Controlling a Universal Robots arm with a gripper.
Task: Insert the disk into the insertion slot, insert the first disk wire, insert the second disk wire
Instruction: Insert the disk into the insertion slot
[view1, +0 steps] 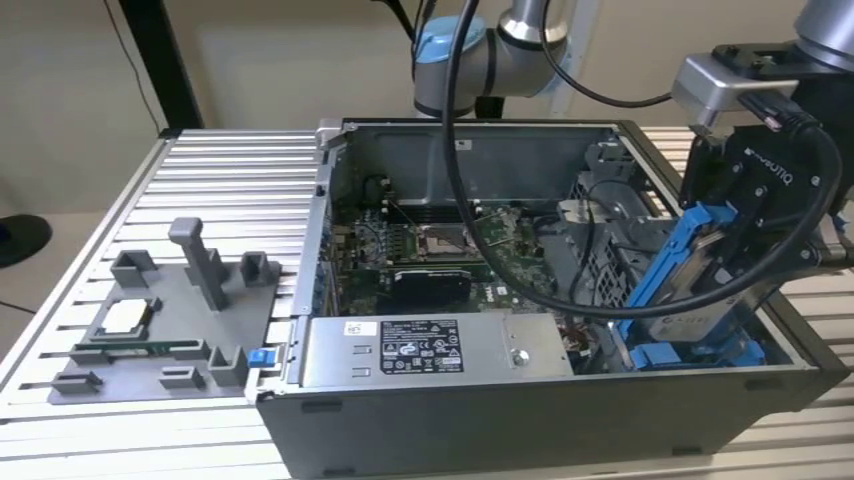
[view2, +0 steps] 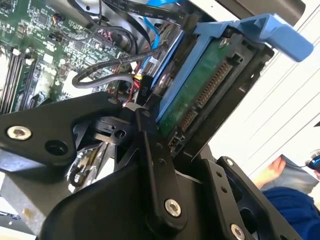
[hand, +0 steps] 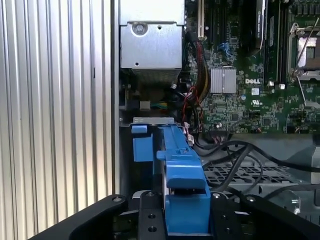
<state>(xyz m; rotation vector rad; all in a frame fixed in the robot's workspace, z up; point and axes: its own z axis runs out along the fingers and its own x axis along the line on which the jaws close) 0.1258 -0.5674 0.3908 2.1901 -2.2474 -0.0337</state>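
My gripper (view1: 745, 250) is shut on the disk (view1: 674, 265), a drive clipped in a bright blue frame. It holds the disk tilted, lower end down, inside the open computer case at the exterior view's right. The lower end points into the insertion slot (view1: 694, 352), a narrow bay with blue plastic parts at the case's front right corner. In the first wrist view the blue frame (hand: 182, 170) runs from between the black fingers (hand: 150, 220) down to the slot (hand: 142, 145). The second wrist view shows the disk's green circuit board (view2: 200, 90) and its connectors. Loose black wires (hand: 235, 155) lie over the perforated cage beside it.
A grey labelled power-supply box (view1: 427, 350) fills the case's front, with the motherboard (view1: 427, 250) behind it. The arm's black cable (view1: 461, 150) hangs into the case. A grey fixture plate (view1: 160, 320) sits on the ribbed table (view1: 200, 180). A person's hand (view2: 272, 172) shows beyond the case.
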